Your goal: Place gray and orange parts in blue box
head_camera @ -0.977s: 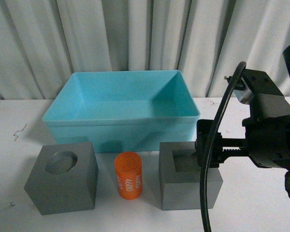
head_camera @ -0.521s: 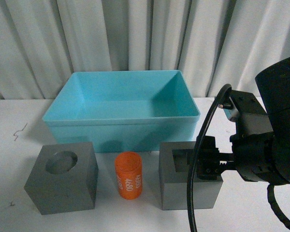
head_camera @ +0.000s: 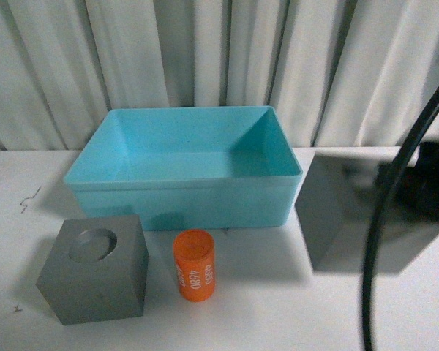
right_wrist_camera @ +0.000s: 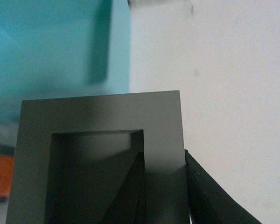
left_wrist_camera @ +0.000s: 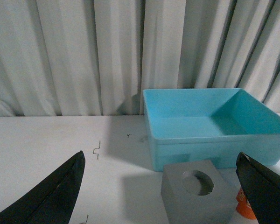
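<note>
Gray and orange parts all lie outside the blue box (head_camera: 183, 196), which looks empty, so nothing is delivered yet. The left gripper (left_wrist_camera: 159, 155) hangs with fingers spread wide, holding nothing. The round-recess cube (left_wrist_camera: 196, 192) rests on the table (head_camera: 263, 307) just ahead of it, with the orange cylinder (head_camera: 194, 265) beside that cube. The right gripper (right_wrist_camera: 163, 186) is clamped on one wall of the square-recess cube (head_camera: 329, 212), one finger inside the recess. That cube looks blurred and appears raised, with the box just beside it. All three placements are left.
</note>
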### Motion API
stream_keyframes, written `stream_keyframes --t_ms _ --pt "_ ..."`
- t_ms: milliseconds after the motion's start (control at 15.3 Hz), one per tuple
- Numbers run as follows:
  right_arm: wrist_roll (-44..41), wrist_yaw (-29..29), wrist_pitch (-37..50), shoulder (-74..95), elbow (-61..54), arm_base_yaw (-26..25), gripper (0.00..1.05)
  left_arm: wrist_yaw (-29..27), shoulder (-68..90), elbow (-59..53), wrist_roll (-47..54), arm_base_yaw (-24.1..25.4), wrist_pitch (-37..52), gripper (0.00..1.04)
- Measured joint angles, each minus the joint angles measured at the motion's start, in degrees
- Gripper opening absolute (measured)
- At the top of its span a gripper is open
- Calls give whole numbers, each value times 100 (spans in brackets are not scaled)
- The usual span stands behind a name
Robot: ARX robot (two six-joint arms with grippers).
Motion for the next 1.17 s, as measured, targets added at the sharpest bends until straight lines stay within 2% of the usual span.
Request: stream_keyframes --t_ms 130,326,586,912,1173 --pt "-162 -138 146 -260 1311 -280 19 2 0 0 0 0 0 98" --pt "-330 -267 74 564 2841 -278 19 2 0 0 0 0 0 98" --pt "-240 -295 -946 2715 5182 142 19 0 0 0 0 0 0 98" --pt "31 -127 -1919 4249 7049 590 19 2 0 0 0 0 0 98" --pt "363 234 -2575 5147 8008 835 18 4 0 0 0 0 0 98"
